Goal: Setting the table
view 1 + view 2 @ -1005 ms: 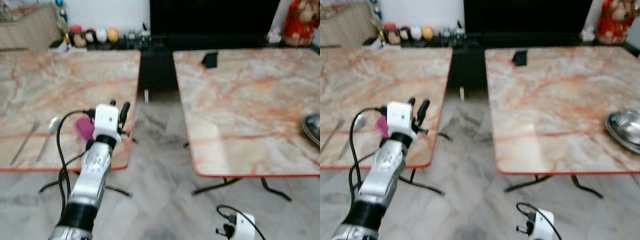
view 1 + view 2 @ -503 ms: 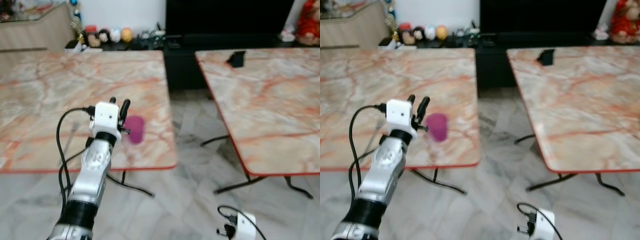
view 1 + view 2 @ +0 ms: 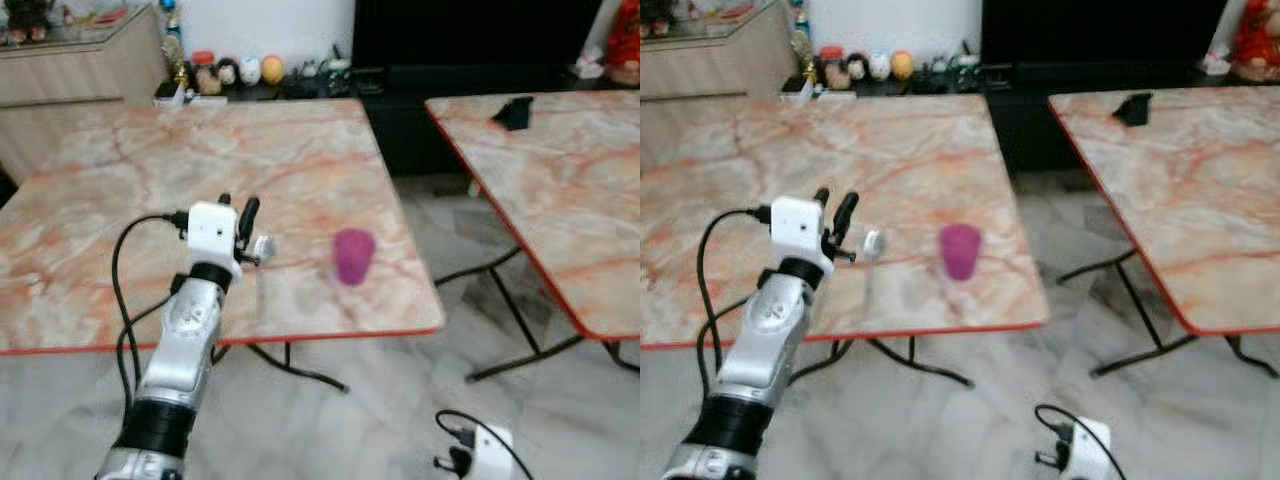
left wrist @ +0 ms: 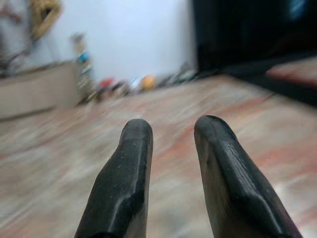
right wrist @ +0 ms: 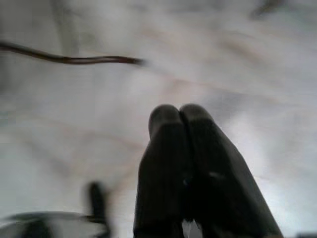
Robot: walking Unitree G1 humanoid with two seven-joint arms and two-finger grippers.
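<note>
Fingers (image 4: 124, 173) of your left gripper (image 3: 237, 215) stand slightly spread with a narrow gap between them and nothing held; they hang above the near part of the marble-patterned table with the red edge (image 3: 120, 190). Just beside them you can see the round bowl of a silver metal spoon (image 3: 872, 243), its thin handle running from the bowl toward the near edge of the table, so its long axis lies roughly front to back; the handle is faint and partly blurred. To the right of the spoon, near the front right corner of the same table, a small magenta plastic cup (image 3: 352, 256) stands upright, apart from the spoon.

Your right gripper (image 5: 181, 148) hangs low at your side over the pale marble floor (image 3: 380, 430), its fingers pressed together on nothing.

Farther out, a second marble-patterned table (image 3: 560, 190) stands to your right across a gap, with a small black object (image 3: 514, 112) near its far edge. Beyond the tables, small round figurines (image 3: 235, 72) line a low dark shelf against the white wall.
</note>
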